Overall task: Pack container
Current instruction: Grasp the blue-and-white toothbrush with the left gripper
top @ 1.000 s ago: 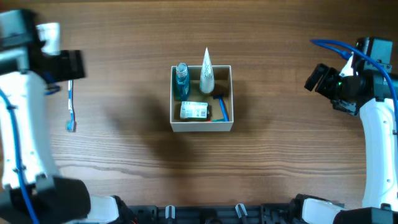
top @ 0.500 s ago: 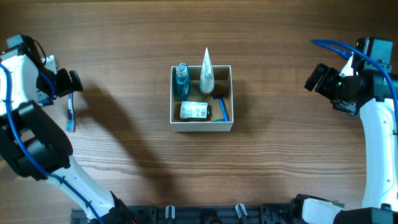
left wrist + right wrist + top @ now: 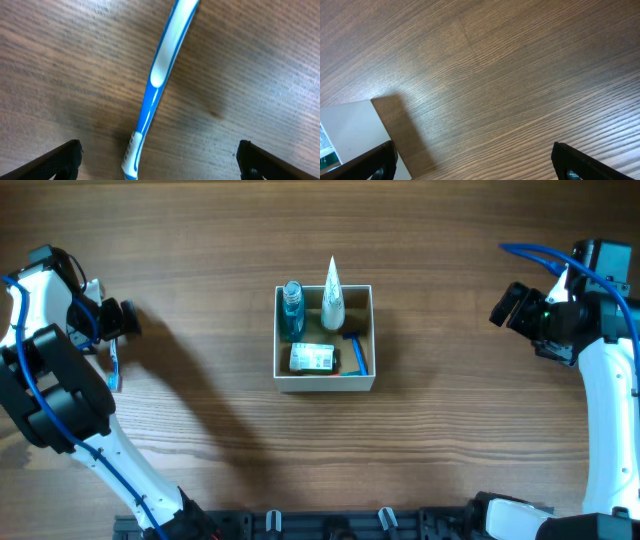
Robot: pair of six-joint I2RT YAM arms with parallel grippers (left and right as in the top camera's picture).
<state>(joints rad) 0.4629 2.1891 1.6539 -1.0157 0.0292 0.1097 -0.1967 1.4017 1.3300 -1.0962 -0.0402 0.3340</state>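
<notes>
Blue toothbrush point(image 3: 159, 80), untouched between wide-spread left fingers point(image 3: 64, 161), right fingers point(image 3: 376, 161) spread

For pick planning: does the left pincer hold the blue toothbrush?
No, the toothbrush lies on the table, the left pincer open above it.

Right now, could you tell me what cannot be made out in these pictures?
Toothbrush: left wrist view, both ends cut off by frame edges; overhead, the left arm covers part.
Container: right wrist view, only one corner inside the frame.
Small box label: overhead, too small to read.
Blue item beside it: overhead, too small to identify.
</notes>
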